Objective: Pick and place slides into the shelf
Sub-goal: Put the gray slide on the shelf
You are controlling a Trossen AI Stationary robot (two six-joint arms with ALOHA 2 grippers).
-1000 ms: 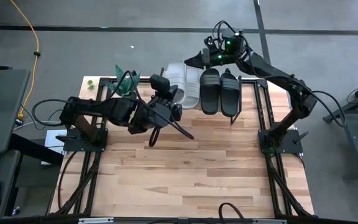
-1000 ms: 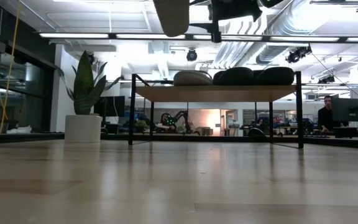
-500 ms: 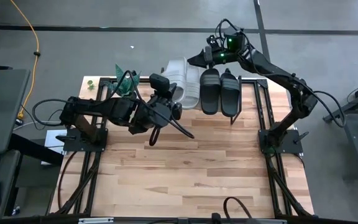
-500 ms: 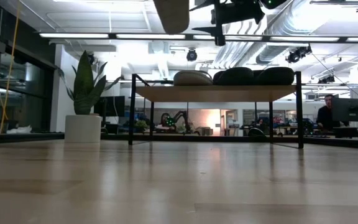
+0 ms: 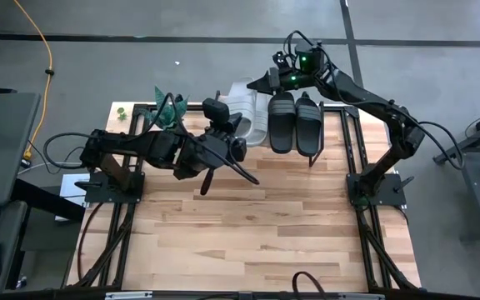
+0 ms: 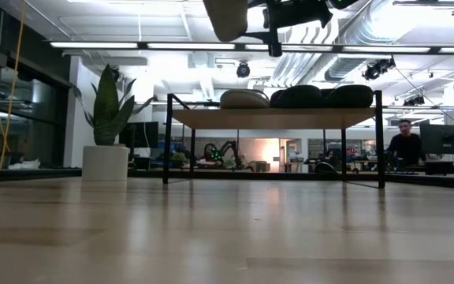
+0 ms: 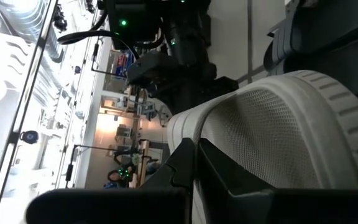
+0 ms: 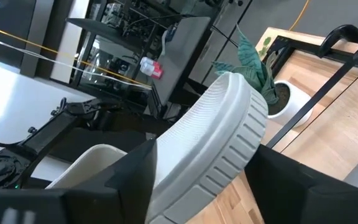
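slides: 4 total. 2 black slides (image 5: pixel 295 122) side by side on shelf (image 5: pixel 333 125) at far edge of tabletop (image 5: pixel 257 225), right-hand part of the plank; low view shows same dark pair (image 6: pixel 321 95) on the plank. 1 pale slide (image 6: pixel 243 99) on shelf just left of the black pair, touching or nearly. 4th pale slide (image 5: pixel 244 93) held up in the air above shelf's left half, at top edge of low view (image 6: pixel 228 16), well clear of the plank.

right gripper (image 5: pixel 267 81) out over far edge of tabletop, arm stretched in from the right; fingers spread wide round the raised pale slide, one each side of it in right wrist view (image 8: pixel 210 146). hold looks real, contact pts not fully visible.

left gripper (image 5: pixel 211 173) over mid-left tabletop, near shelf's front, shut, thin edge of the raised pale slide between the fingers. left wrist view: close-up of pale slide's ribbed sole edge (image 7: pixel 278 137) just past its own dark fingers (image 7: pixel 185 168), other arm's dark body beyond.

potted plant (image 5: pixel 168 110) w/ green leaves at shelf's left end; white pot in low view (image 6: pixel 105 162). person (image 6: pixel 404 146) in room far behind, right of shelf leg.
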